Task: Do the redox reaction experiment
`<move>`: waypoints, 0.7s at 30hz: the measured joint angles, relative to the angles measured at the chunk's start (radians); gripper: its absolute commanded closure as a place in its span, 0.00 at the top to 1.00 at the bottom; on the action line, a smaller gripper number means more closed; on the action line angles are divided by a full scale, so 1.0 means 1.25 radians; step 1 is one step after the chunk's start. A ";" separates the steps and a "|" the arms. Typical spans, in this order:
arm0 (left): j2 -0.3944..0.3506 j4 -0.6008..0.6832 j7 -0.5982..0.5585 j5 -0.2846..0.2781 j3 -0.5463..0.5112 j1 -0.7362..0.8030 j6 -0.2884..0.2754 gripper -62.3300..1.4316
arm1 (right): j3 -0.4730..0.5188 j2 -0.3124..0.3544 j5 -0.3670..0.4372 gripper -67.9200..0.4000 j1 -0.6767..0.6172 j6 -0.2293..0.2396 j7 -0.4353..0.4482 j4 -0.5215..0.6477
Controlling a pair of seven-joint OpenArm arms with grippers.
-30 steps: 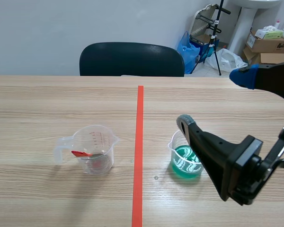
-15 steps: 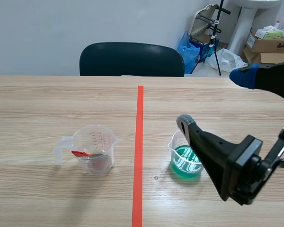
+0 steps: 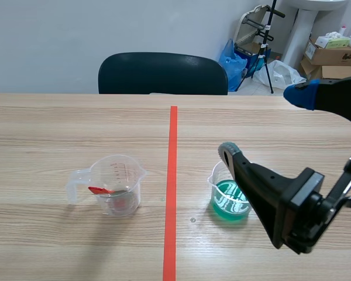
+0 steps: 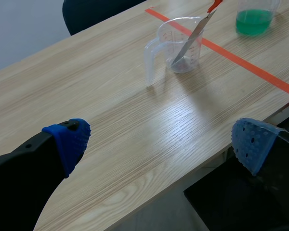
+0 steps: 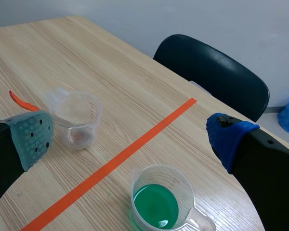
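A clear measuring cup (image 3: 118, 184) stands left of the tape line, and a metal spatula with a red handle (image 3: 99, 189) leans inside it. Right of the line is a second clear cup holding green liquid (image 3: 229, 200). My right gripper (image 3: 263, 123) hangs open above the green cup, touching nothing. From the right wrist, the green cup (image 5: 159, 199) lies under the open gripper (image 5: 130, 137), and the spatula cup (image 5: 77, 118) is ahead by one finger. My left gripper (image 4: 159, 142) is open over the table's near edge, with the spatula cup (image 4: 180, 43) and green cup (image 4: 253, 17) far ahead.
An orange-red tape line (image 3: 172, 187) runs down the middle of the wooden table (image 3: 58, 129). A black chair (image 3: 162, 73) stands behind the far edge. Cardboard boxes (image 3: 330, 55) and bags sit on the floor at the back right.
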 measured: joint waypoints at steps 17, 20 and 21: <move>-0.002 0.000 0.077 0.000 0.035 -0.163 0.000 1.00 | 0.000 0.000 -0.002 1.00 0.000 0.000 0.000 0.000; -0.002 0.000 0.107 0.001 0.037 -0.197 0.000 1.00 | 0.000 0.000 -0.002 1.00 0.000 0.000 0.000 0.000; -0.002 0.000 0.112 0.002 0.037 -0.209 0.000 1.00 | 0.000 0.000 -0.002 1.00 0.000 0.000 0.000 0.000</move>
